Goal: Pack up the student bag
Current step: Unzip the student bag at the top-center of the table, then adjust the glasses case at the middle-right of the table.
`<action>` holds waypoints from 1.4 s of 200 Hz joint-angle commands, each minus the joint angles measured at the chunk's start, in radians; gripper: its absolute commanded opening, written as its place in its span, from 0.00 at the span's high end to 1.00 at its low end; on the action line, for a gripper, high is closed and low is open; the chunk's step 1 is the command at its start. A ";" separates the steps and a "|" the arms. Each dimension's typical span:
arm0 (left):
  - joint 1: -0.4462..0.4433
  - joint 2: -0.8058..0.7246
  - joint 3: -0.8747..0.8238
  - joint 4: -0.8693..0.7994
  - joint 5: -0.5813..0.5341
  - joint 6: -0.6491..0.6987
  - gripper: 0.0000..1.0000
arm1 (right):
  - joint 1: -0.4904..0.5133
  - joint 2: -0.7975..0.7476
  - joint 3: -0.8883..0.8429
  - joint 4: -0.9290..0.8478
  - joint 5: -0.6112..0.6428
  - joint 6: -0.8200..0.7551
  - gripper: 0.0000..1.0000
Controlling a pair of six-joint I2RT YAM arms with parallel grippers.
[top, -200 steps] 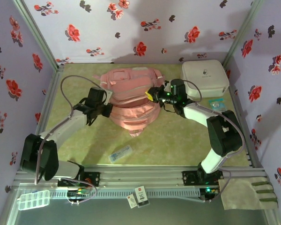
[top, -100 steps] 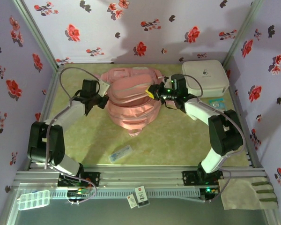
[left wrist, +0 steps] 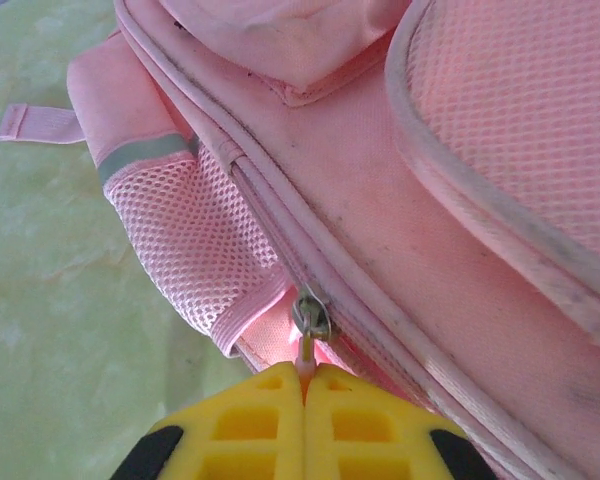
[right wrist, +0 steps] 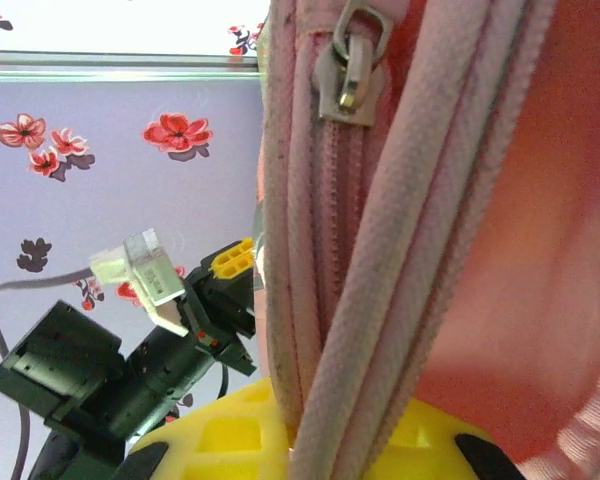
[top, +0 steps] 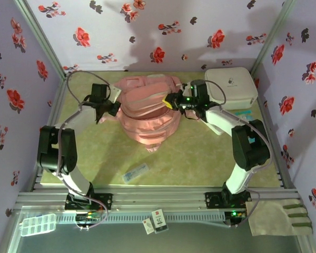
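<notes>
Two end effectors: both of mine are on the student bag [top: 150, 113], one at each side.
Bag's place: flat on the tabletop [top: 200, 158], out toward 12 o'clock from my bases, well apart from the near edge.
Left end effector [left wrist: 303, 375]: closed narrow at the bag's 9 o'clock side. Its yellow fingers pinch the zip pull [left wrist: 310, 318], just beside the mesh side pocket [left wrist: 180, 230].
Right end effector [top: 171, 101]: at the bag's 2 o'clock edge. My wrist view shows a piped seam running down between the yellow fingers, so I judge it clamped on the bag's fabric. A second zip slider [right wrist: 350, 60] sits further along that seam, untouched.
Step in hand: opening the main compartment, I judge, with the right side anchoring the bag and the left side drawing the zip.
Zip progress: I cannot tell how far it has run. The track ahead of the slider looks closed.
Next move: open the left fingers and let go of the pull, as the draw is ending.
Nearby: a white case [top: 230, 87] sits near the bag at 2 o'clock. A flat packet [top: 135, 173] lies at its 6 o'clock, well apart.
</notes>
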 commanded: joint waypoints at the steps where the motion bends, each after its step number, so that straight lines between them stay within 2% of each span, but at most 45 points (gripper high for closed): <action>1: 0.039 -0.124 -0.065 0.082 -0.091 -0.097 0.85 | 0.027 0.056 0.085 0.063 0.010 -0.036 0.97; 17: 0.038 -0.179 -0.135 0.116 -0.146 -0.156 0.59 | 0.048 0.095 0.129 0.059 0.011 -0.033 0.90; 35: 0.037 -0.252 -0.202 0.149 -0.201 -0.230 0.38 | 0.054 0.115 0.158 0.039 0.016 -0.034 0.77; 61: 0.021 -0.340 -0.217 0.100 -0.196 -0.324 0.18 | 0.043 0.078 0.159 -0.068 0.051 -0.115 0.47; 88: -0.019 -0.400 -0.195 0.038 -0.174 -0.374 0.06 | 0.015 -0.035 0.106 -0.288 0.194 -0.287 0.29; 108: -0.040 -0.418 -0.165 -0.003 -0.171 -0.411 0.02 | -0.025 -0.167 0.007 -0.381 0.356 -0.391 0.17; 131: -0.049 -0.428 -0.140 -0.056 -0.173 -0.453 0.00 | -0.083 -0.301 -0.087 -0.479 0.593 -0.501 0.11; 147: -0.050 -0.444 -0.138 -0.079 -0.174 -0.478 0.00 | -0.131 -0.331 -0.116 -0.525 0.698 -0.560 0.09; 169: -0.048 -0.467 -0.122 -0.130 -0.184 -0.522 0.00 | -0.198 -0.293 -0.114 -0.566 0.793 -0.618 0.07; 212: -0.049 -0.489 -0.054 -0.267 -0.187 -0.538 0.00 | -0.320 -0.151 -0.076 -0.545 0.845 -0.643 0.04; 247: -0.049 -0.511 -0.062 -0.302 -0.177 -0.499 0.00 | -0.373 -0.044 -0.033 -0.512 0.821 -0.637 0.03; 280: -0.049 -0.523 -0.075 -0.300 -0.170 -0.479 0.00 | -0.380 0.033 -0.009 -0.489 0.788 -0.641 0.05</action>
